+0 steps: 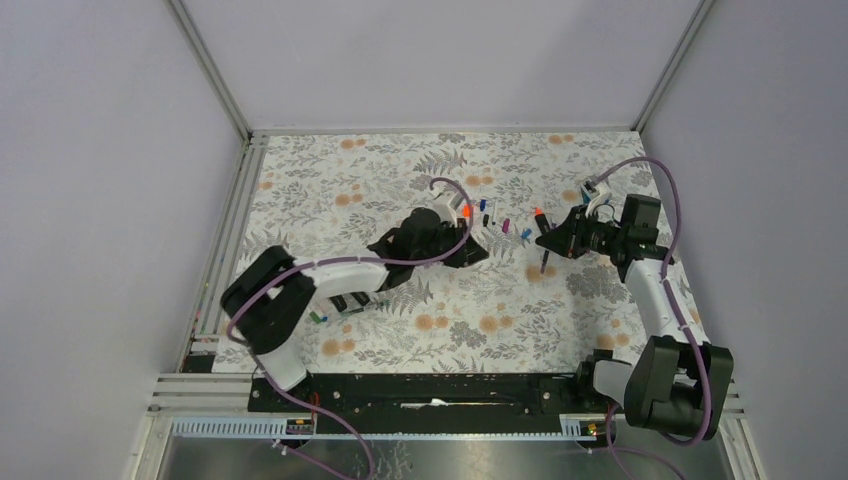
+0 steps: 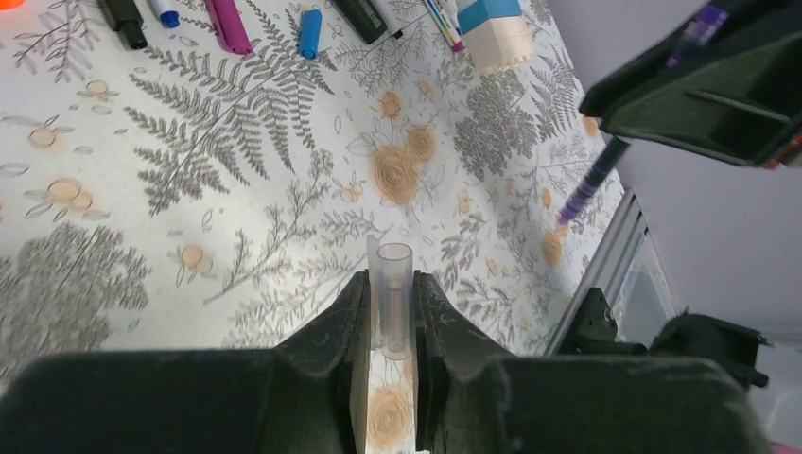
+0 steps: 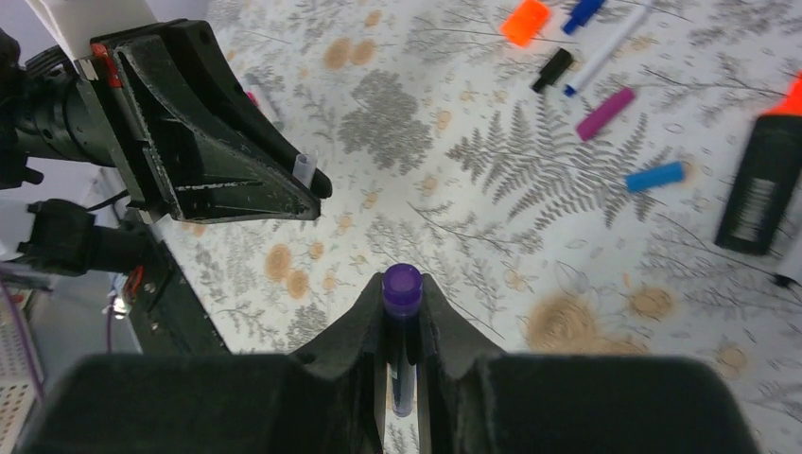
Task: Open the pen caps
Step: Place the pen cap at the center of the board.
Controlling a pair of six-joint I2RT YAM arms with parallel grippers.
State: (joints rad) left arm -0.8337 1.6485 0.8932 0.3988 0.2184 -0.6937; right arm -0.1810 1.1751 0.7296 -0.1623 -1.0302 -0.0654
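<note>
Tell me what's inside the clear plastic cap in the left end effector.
The clear tubular plastic cap looks hollow and empty near its open rim. The left end effector hides its lower part.

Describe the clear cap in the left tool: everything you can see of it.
The clear cap is a small, colourless tube of translucent plastic with a round open mouth at its far end. It lies lengthwise between the fingers of the left tool, pinched on both sides, its open end poking past their tips. Nothing else touches it. It looks held above the floral cloth, apart from the purple pen in the right tool.
</note>
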